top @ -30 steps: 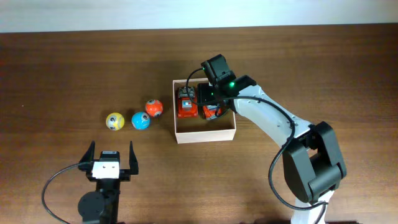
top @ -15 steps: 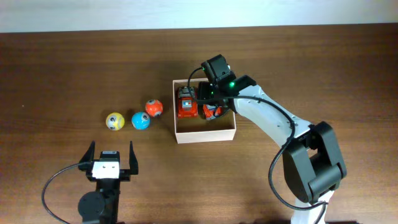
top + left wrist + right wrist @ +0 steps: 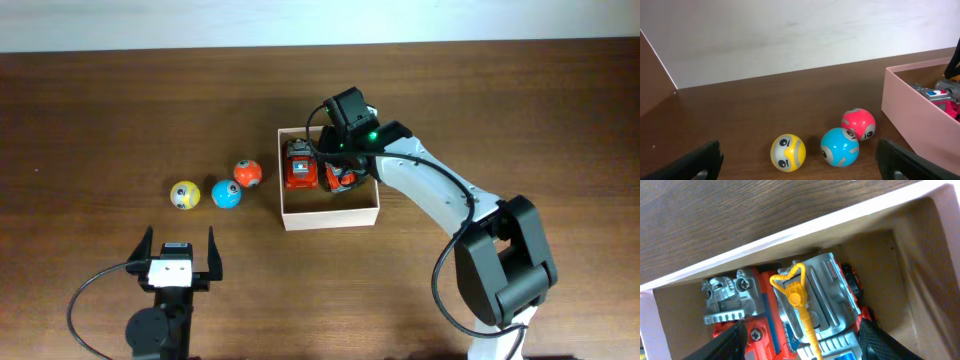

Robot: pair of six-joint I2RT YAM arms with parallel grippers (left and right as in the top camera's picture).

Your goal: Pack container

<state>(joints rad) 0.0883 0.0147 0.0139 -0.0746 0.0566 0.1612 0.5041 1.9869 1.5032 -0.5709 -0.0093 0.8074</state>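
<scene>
Far left, low on the table [image 3: 90, 110]: left gripper [image 3: 179, 246], fingers flung wide apart, nothing between them, facing the toys. Just beyond it, a row of three. Yellow ball [image 3: 184, 195] first, blue ball [image 3: 226, 194] close beside it, red ball [image 3: 248, 174] next along and a touch farther back. From the left wrist view, grey face markings on each (cartoon eyes, by the look of them). All three loose on the wood, outside the box.

Moving right, near the red ball but apart from it: the container [image 3: 330, 218], square, open-topped, pale outside, tan inside, around the middle of the table. Inside, up against the far wall, two toy trucks abreast. Left truck [image 3: 301, 166]: red-orange with a grey top, in plain sight. Right truck [image 3: 343, 180]: red too, mostly covered from above by the arm. Tan floor showing in the near half of the box.

Over that right truck, dipped into the container: right gripper [image 3: 804, 326], fingers [image 3: 735, 339] parted and set either side of the truck's silver back, yellow hook [image 3: 796, 292] between them. Cannot tell whether pinching the truck or merely straddling it, since the contact lies out of frame.

Farther right, the right arm [image 3: 430, 190], stretching in from its base at the front right.
</scene>
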